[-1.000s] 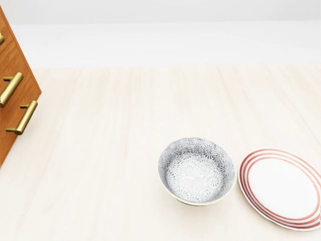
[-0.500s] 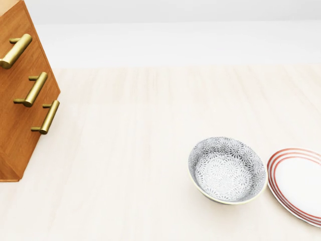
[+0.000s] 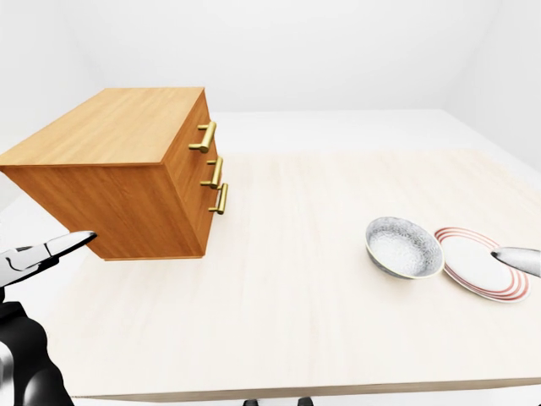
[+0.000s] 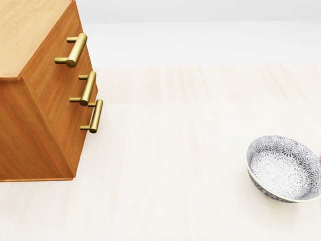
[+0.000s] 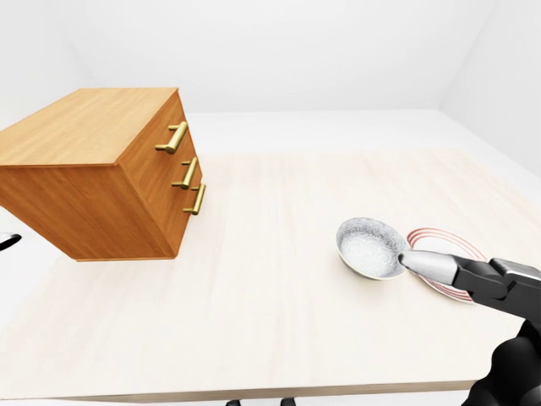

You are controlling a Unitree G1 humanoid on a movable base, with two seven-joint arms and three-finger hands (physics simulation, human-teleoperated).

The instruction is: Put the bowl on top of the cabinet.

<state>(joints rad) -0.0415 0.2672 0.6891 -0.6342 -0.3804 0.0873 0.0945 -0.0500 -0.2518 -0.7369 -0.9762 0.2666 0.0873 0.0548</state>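
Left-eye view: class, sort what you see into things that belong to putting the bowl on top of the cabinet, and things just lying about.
Belongs to the job:
bowl, patterned, on the table
cabinet, wooden, its top bare

Just lying about:
plate, red-ringed, beside the bowl
table, support only

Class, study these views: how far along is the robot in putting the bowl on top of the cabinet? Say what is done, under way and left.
Done: nothing yet; the bowl sits on the table beside the plate, not on the cabinet. In hand: the right hand points toward the bowl, no grip visible; the left hand is low by the cabinet. Left: grasp, lift, place.
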